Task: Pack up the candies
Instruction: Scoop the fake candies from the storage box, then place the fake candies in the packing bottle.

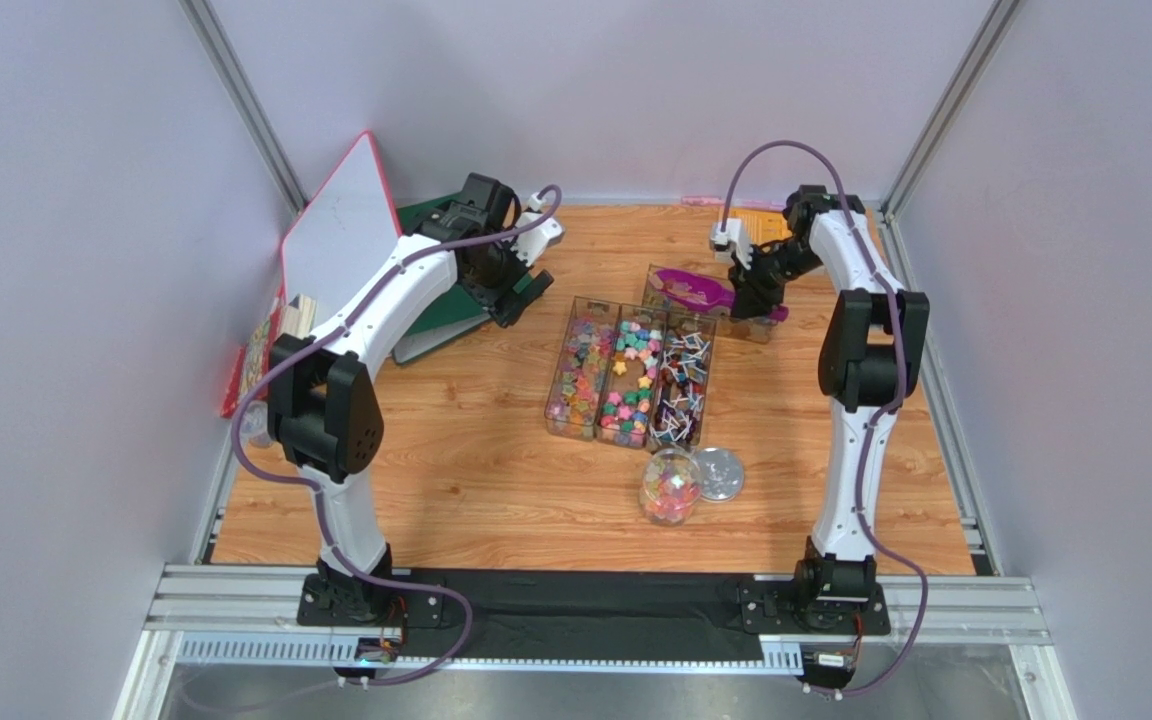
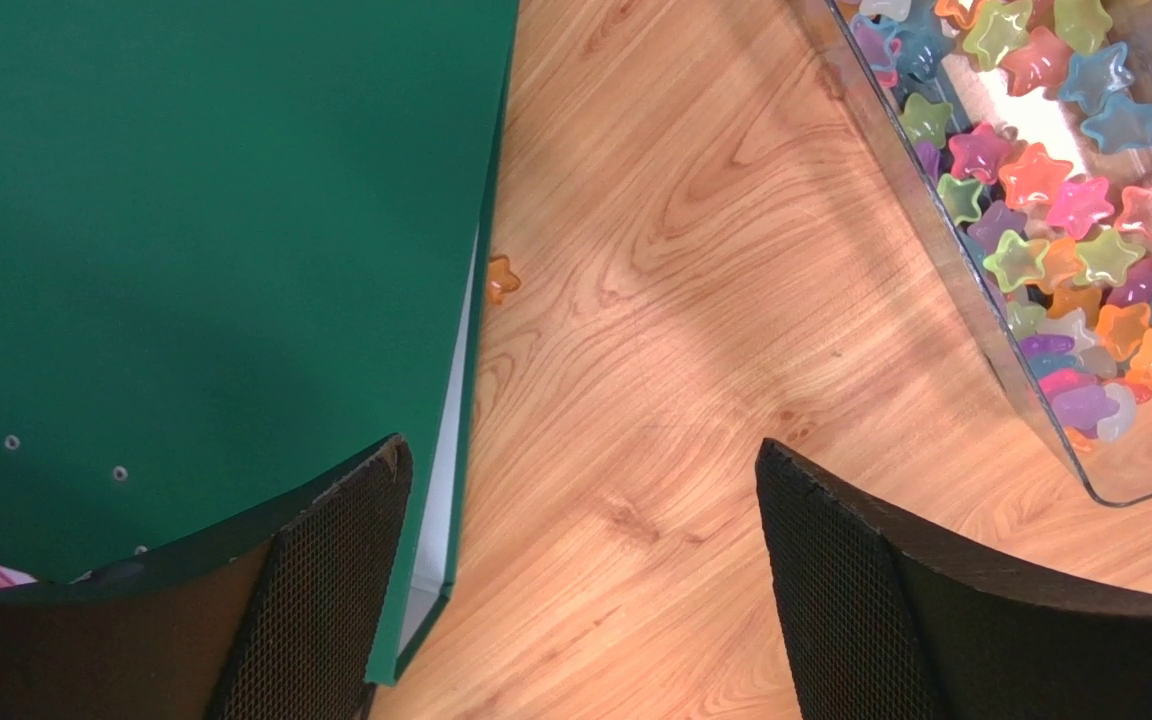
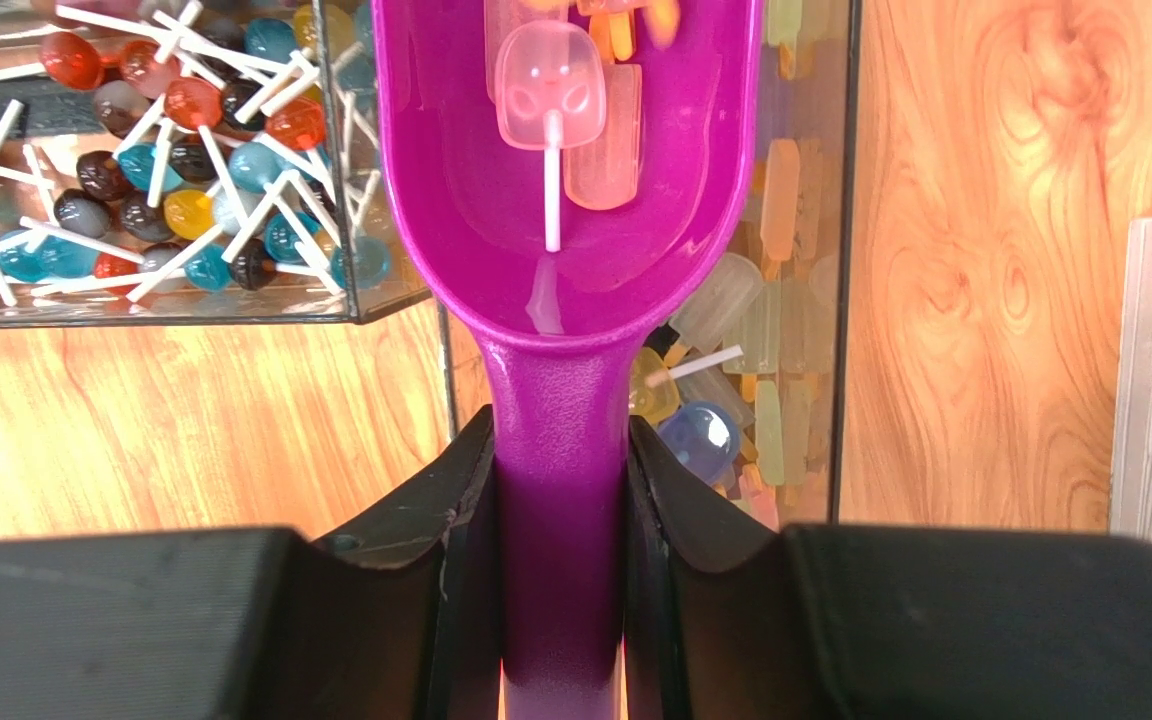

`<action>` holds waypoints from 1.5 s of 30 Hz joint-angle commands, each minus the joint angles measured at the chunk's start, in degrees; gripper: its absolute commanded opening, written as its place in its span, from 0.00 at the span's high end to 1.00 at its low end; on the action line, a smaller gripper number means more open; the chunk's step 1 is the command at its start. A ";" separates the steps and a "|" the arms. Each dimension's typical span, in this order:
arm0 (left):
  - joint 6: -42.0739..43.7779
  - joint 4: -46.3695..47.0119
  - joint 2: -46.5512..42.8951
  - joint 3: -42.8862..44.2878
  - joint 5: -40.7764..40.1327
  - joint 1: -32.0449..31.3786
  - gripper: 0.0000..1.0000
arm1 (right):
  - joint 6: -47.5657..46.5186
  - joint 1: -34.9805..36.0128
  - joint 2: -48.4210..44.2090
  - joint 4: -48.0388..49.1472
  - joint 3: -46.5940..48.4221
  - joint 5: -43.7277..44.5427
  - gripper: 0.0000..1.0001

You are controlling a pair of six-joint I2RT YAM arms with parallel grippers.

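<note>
The surface (image 2: 642,300) beneath me is wood-grain board, smooth with a faint sheen. My left jaws carry matt black pads (image 2: 330,593) with a fine mesh texture; my right jaws look plain matt black plastic. Between them the scoop (image 3: 567,285) is glossy purple plastic, throwing bright highlights. The tray (image 2: 995,323) is clear, hard, shiny plastic. The candies (image 2: 1040,173) look translucent and glassy, and the lollipop stick (image 3: 549,195) is matt white. The green folder (image 2: 207,225) has a dull, smooth cover.
</note>
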 commanded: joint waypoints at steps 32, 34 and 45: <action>-11.34 -1.03 -7.87 6.19 -7.82 -6.02 0.00 | -11.06 -2.26 -41.14 -15.18 -30.62 7.29 1.00; -10.64 -1.12 -9.46 4.78 -5.89 -6.02 0.00 | -11.42 -2.09 -43.43 -17.37 -33.33 8.09 1.00; -8.70 -1.21 -14.29 -1.11 -3.07 -6.02 0.01 | -10.90 4.85 -60.65 -21.33 -45.03 16.61 1.00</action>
